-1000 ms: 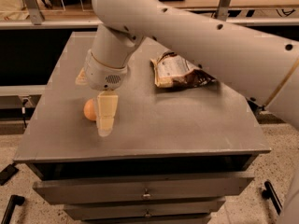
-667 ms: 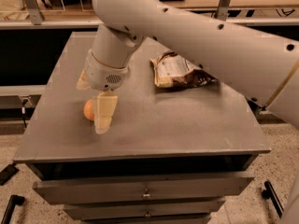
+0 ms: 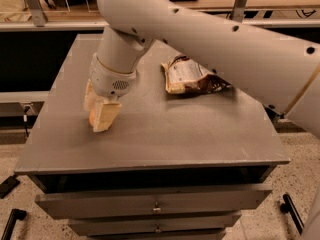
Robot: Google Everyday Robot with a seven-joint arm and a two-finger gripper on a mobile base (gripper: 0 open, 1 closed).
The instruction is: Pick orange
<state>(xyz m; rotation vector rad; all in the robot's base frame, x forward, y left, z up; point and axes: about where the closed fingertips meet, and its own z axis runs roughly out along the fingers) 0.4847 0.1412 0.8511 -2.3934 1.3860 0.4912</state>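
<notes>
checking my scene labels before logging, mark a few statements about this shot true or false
1. The gripper is down at the orange, toward the left of the table in the picture. True.
2. The snack bag lies left of the gripper in the picture. False: it lies to the right and further back.
3. The gripper hides most of the orange. True.
4. The orange sits in an open drawer. False: it is on the table top, and the drawers below are shut.
</notes>
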